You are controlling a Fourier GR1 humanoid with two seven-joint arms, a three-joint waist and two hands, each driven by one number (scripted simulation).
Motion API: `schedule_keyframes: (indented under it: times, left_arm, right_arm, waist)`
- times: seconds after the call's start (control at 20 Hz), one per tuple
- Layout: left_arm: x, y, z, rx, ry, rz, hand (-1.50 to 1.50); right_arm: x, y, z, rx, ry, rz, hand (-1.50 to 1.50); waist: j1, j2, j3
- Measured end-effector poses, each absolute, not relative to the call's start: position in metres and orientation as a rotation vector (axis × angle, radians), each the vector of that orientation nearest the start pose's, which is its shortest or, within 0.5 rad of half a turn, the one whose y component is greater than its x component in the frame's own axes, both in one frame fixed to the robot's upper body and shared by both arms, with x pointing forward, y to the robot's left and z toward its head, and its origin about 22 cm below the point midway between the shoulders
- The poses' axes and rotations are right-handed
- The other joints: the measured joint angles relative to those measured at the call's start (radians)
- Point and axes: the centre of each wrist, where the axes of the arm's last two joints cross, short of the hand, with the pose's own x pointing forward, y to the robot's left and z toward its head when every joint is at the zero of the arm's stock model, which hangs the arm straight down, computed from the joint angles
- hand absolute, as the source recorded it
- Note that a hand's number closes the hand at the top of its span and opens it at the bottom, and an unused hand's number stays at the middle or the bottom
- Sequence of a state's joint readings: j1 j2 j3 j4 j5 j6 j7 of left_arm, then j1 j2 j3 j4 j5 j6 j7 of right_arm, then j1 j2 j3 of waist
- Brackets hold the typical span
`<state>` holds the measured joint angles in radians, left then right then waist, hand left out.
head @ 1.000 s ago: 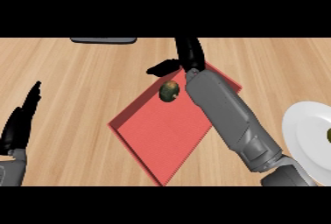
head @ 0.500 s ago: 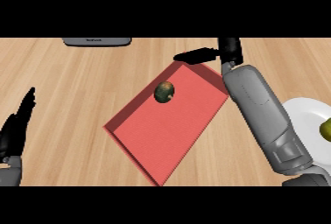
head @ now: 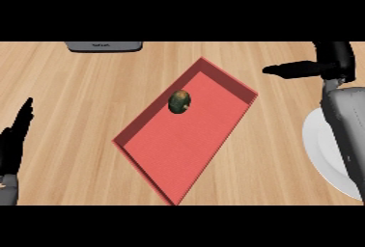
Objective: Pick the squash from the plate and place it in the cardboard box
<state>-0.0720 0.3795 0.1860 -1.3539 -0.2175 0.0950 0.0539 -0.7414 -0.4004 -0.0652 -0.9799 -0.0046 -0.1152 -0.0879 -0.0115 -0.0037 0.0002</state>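
Note:
A small green-and-orange squash (head: pixel 179 101) lies inside the shallow red box (head: pixel 164 154), toward its far end. My right hand (head: pixel 324 65) hovers open at the upper right, past the box's far right corner, holding nothing. Its grey forearm (head: pixel 345 116) runs down the right side and covers part of the white plate (head: pixel 324 154). At the left edge my left hand (head: pixel 14 140) rests open, fingers pointing up.
A dark grey appliance (head: pixel 104 46) sits at the counter's far edge, upper left. Wooden countertop (head: pixel 78 91) surrounds the box on all sides.
My right hand has drawn away to the right, off the box. The squash stays lying in the box. The left hand has hardly moved.

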Motion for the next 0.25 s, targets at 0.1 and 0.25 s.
schedule_keyframes:
  times: [0.1,0.25]
  left_arm:
    - [0.255,0.363,0.016,0.661,-1.358,-0.200,0.00]
    - [0.251,0.363,0.017,0.660,-1.360,-0.202,0.00]
  right_arm:
    - [0.396,-0.312,0.131,-0.375,-1.815,0.224,-1.50]
    - [0.378,-0.349,0.132,-0.378,-1.799,0.259,-1.50]
  waist:
    - [0.001,0.000,0.000]
    - [0.004,0.001,0.000]
